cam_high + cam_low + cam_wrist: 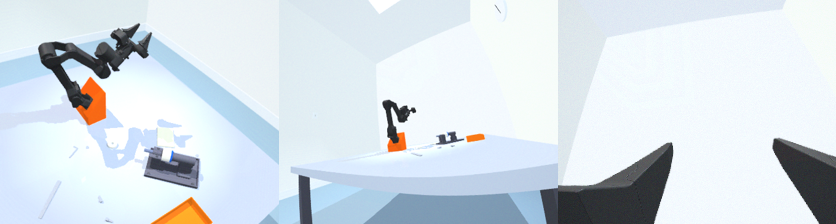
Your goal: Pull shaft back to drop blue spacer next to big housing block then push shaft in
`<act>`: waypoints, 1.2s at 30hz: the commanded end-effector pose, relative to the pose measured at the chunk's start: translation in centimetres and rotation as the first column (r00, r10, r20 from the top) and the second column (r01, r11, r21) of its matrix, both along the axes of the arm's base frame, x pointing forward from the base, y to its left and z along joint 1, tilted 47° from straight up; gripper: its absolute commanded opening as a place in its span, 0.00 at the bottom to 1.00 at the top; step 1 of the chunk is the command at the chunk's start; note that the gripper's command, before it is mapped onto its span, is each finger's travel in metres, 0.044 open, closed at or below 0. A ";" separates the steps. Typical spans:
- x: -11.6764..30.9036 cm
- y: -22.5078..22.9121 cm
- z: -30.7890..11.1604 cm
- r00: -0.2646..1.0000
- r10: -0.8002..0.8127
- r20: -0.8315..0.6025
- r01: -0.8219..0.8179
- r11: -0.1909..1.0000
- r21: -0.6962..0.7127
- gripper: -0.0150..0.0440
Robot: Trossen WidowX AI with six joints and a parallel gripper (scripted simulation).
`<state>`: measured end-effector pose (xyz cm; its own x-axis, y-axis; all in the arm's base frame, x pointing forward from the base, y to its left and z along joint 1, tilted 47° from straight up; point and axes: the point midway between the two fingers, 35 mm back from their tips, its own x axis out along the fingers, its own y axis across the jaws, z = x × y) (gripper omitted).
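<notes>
The grey shaft [147, 151] [437, 135] sticks out at the left of a small bracket [157, 151] on a dark base plate [170, 182]. White spacer material [166, 154] sits on the shaft line beside that bracket; single spacers cannot be told apart. The thin blue spacer [171, 156] lies between the white part and the big dark housing [185, 159] [453, 136], up on the assembly. My gripper [145, 29] [414, 109] [722, 145] is open and empty, high above the table and far from the shaft. The wrist view shows only walls beyond the fingertips.
An orange block [99, 103] [402, 143] stands at the arm's base. An orange tray [201, 212] [475, 138] lies in front of the base plate. A cream pad [165, 137] lies behind the assembly. A white disc [112, 144], a bent key [73, 152] and a long strip [50, 199] lie to the left.
</notes>
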<state>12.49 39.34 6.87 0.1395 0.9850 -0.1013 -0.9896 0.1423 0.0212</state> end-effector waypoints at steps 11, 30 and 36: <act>10.7 -0.1 -6.8 0.954 -0.299 -0.024 0.276 0.905 -0.324 1.00; 25.3 -14.7 -15.8 0.639 -0.748 0.182 0.428 0.150 -0.891 1.00; 26.7 -20.2 -15.5 0.580 -0.765 0.280 0.337 -0.087 -0.938 1.00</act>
<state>36.81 25.68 -9.19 0.4539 0.0324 -0.8905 -0.5743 0.7747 -0.2646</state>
